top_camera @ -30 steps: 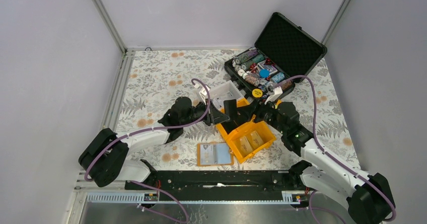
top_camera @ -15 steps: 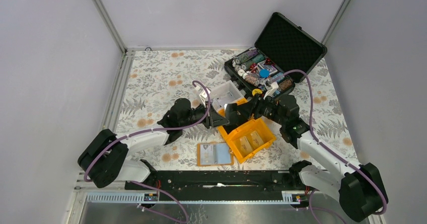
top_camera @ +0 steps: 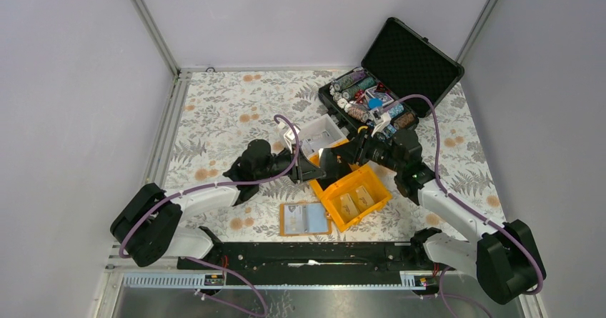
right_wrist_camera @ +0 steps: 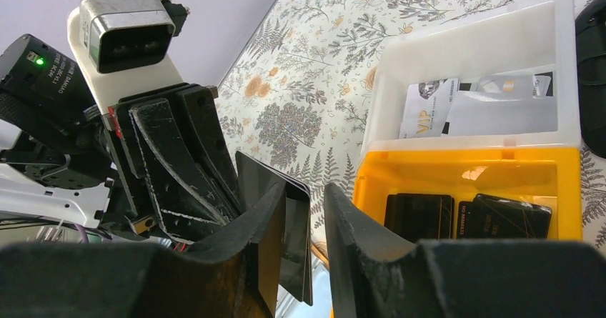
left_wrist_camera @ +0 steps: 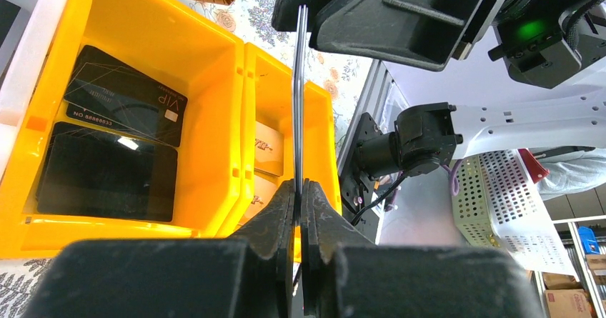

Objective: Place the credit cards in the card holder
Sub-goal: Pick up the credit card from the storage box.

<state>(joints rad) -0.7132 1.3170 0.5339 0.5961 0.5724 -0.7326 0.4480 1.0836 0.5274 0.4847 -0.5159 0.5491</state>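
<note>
- Stack of credit cards (left_wrist_camera: 299, 103), thin and dark, stands on edge in the air above the orange bin (left_wrist_camera: 214, 68), between the two grippers.
- The left gripper (left_wrist_camera: 300, 189) is pressed together on the near end of the credit cards, pinching them.
- The right gripper (right_wrist_camera: 306, 193) meets it from 3 o'clock. Its fingers are spread either side of the far end of the stack, and a sliver of light shows between the stack and one finger.
- The card holder (top_camera: 306, 219) lies open and flat on the surface (top_camera: 229, 111), at 6 o'clock from the grippers and just beside the orange bin.
- Black cards (left_wrist_camera: 107, 168) lie in one compartment of the orange bin.
- The white bin (right_wrist_camera: 457, 53) touches the orange bin at 12 o'clock and holds pale cards (right_wrist_camera: 429, 107).
- The black case (top_camera: 414, 61) stands open at 1 o'clock, with poker chips (top_camera: 357, 89) inside.
</note>
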